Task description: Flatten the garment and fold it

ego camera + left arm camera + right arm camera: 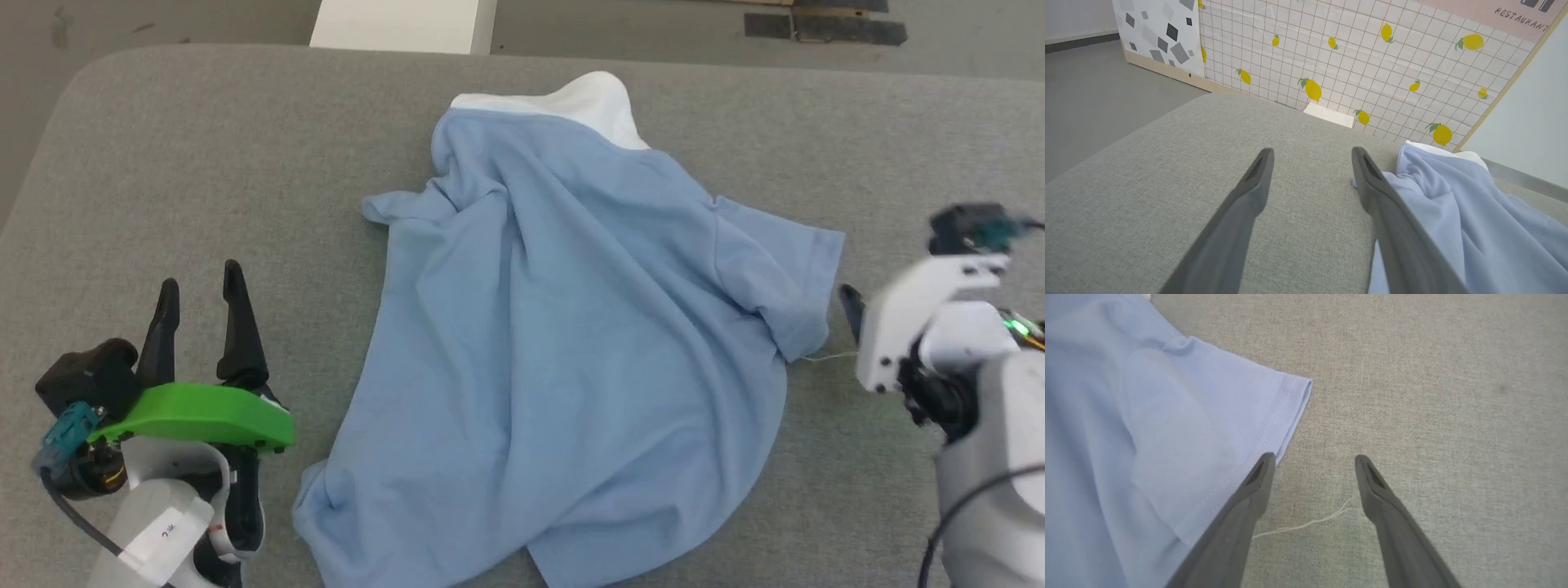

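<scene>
Three views over one grey padded table [204, 147]
The head camera looks steeply down from the near side and takes in the whole garment [571, 343]. The left wrist camera sits low at the garment's left edge and faces far along the left gripper [1312, 152] toward a lemon-patterned wall [1372, 61]. The right wrist camera looks almost straight down, close above the garment's right edge, past the right gripper [1314, 457]. All three share garment and table
</scene>
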{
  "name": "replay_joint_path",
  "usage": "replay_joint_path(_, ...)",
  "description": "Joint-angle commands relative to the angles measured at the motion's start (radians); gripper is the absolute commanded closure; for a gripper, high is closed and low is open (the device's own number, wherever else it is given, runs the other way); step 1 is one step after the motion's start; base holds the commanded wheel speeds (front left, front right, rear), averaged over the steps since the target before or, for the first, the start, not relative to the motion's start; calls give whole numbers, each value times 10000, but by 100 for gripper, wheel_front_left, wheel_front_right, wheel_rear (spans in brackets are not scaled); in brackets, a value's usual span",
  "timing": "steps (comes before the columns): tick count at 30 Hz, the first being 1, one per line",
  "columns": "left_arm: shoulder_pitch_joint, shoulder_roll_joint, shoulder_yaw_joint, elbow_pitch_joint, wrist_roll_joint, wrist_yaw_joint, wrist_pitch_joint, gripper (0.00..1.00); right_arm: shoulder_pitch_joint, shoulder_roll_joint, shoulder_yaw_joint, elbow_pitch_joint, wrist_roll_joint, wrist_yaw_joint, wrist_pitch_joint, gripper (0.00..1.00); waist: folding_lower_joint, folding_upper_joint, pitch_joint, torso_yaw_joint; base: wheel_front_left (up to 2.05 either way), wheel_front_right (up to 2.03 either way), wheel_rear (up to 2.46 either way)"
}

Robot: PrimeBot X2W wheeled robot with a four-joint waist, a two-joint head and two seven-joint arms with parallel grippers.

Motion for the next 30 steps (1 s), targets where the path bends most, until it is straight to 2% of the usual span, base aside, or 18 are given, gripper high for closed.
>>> replay_joint_path(1,203,-7,59,-114,-109,87,32,0,-302,0,326,330,-113,-15,273,0,0,0,167,107,0,0,0)
replay_joint_path(8,272,-77,-32,-255,-193,130,136,0,-679,-249,1551,1532,-90,-15,1172,0,0,0,479,286,0,0,0)
replay_joint_path(9,267,-80,-40,-257,-201,129,137,0,-712,-277,1573,1610,28,-15,1225,71,0,0,492,290,0,0,0)
replay_joint_path(10,272,-77,-37,-260,-208,133,132,0,-746,-321,1607,1618,122,-15,1200,98,0,0,499,281,0,0,0)
replay_joint_path(11,302,-68,-24,-285,-232,154,124,0,-836,-635,1375,1458,533,-15,934,100,0,0,493,254,0,0,0)
replay_joint_path(13,323,-48,-21,-344,-242,170,128,0,-895,-1073,461,1235,866,-15,813,100,0,0,464,239,0,0,0)
replay_joint_path(17,363,-47,-48,-397,-281,185,175,0,-803,-1738,-1199,945,374,-15,815,100,0,0,423,261,0,0,0)
replay_joint_path(21,473,-44,-47,-401,-371,219,284,0,-269,-1537,-2414,523,-427,-15,1184,100,0,0,351,208,0,0,0)
replay_joint_path(22,504,-33,-42,-399,-382,231,307,0,-195,-1404,-2515,392,-465,-15,1096,70,0,0,334,178,0,0,0)
replay_joint_path(23,543,-23,-33,-392,-414,244,354,0,-130,-1217,-2615,245,-433,-15,966,0,0,0,309,130,0,0,0)
replay_joint_path(26,541,7,-43,-374,-467,290,522,0,-83,-787,-2829,-324,-259,-15,208,0,0,0,220,51,0,0,0)
replay_joint_path(30,41,96,-179,-336,-579,279,1094,0,51,-245,-2942,-1293,-46,-15,-1344,0,0,0,92,-32,0,0,0)
